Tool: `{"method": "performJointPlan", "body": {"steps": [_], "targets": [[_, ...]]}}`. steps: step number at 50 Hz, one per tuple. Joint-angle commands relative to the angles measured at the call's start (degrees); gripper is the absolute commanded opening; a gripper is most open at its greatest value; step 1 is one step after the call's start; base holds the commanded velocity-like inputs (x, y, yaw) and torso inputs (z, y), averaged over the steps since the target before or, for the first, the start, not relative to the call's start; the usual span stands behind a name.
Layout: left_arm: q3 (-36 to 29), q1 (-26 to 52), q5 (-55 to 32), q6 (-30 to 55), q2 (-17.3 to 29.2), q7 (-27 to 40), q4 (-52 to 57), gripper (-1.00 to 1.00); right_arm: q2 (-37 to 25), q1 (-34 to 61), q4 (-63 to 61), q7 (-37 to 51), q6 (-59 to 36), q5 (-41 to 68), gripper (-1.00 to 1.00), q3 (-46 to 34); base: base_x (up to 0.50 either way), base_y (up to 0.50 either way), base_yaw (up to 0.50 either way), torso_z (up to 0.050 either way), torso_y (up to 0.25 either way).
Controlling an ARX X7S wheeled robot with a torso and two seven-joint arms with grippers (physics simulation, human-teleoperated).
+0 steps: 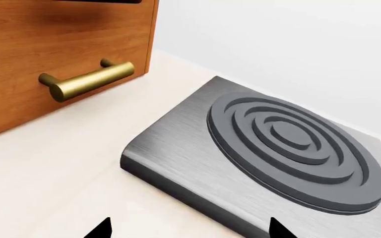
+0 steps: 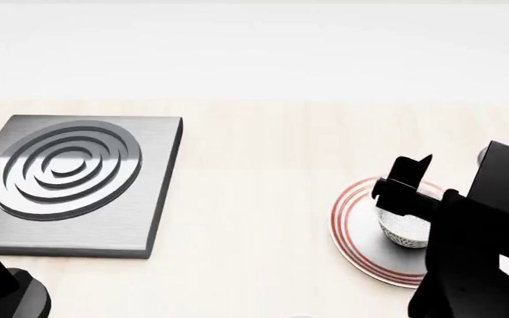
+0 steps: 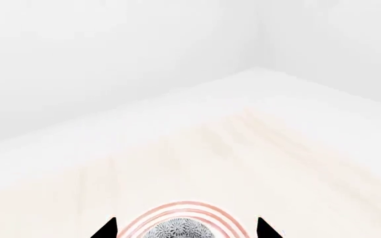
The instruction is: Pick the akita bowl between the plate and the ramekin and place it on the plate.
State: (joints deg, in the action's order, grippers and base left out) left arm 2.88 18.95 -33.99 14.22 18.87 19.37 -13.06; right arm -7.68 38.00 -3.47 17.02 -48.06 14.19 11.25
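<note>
Right arm: fills the lower right of the head view, dark and bulky, reaching over the plate (image 2: 354, 228).
Right gripper (image 2: 405, 199): sits directly above the akita bowl (image 2: 403, 230); its wrist view shows two finger tips spread to either side of the bowl's patterned top, so the jaws look parted, though contact with the bowl cannot be told from either view.
Akita bowl: on the plate, roughly at its middle, speckled grey-and-white wall showing below the gripper in the head view.
Plate: white with red rings, lying on the pale countertop (image 2: 264, 199), partly hidden by the arm.
Ramekin: not in view.
Left gripper (image 1: 189, 229): only two dark tips show in its wrist view, set apart and with nothing between them, so it is open and empty; it hangs over the countertop near the burner block (image 1: 177, 153), beside a wooden drawer front (image 1: 38, 54) with a brass handle (image 1: 88, 79).
Progress: bowl appears delivered; what is left seems to be a clean withdrawal.
Risk, drag: if a finger is touching the rim, lifting away at an angle could tip the bowl or slide it off centre.
Risk, nudge: a low sideways retreat could push the bowl towards the plate's edge.
Risk, sight: the arm blocks the head view of the bowl, so a small shift may go unnoticed.
</note>
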Motion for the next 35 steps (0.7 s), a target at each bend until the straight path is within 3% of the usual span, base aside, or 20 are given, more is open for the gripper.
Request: {"method": "performJointPlan", "body": {"steps": [1,25,35], "targets": [[-0.14,0.06,0.03,-0.27,0.03,-0.01,-0.25,1.00,-0.51,-5.70,-10.99,0.95,-1.28,-0.44,1.00,-2.52,0.00,0.00,0.00,0.000,0.000],[-0.35,-0.02,-0.08,-0.55,0.14,0.16,-0.22,1.00,-2.08,-19.59,-23.02,4.02,3.84,-5.66,1.00,-9.71,0.00,0.00,0.00,0.000,0.000],[-0.46,-0.10,-0.12,-0.65,0.21,0.25,-0.06,1.00,-1.60,-24.79,-24.79,4.75,7.74,-5.24,1.00,-8.60,0.00,0.00,0.00,0.000,0.000]]}}
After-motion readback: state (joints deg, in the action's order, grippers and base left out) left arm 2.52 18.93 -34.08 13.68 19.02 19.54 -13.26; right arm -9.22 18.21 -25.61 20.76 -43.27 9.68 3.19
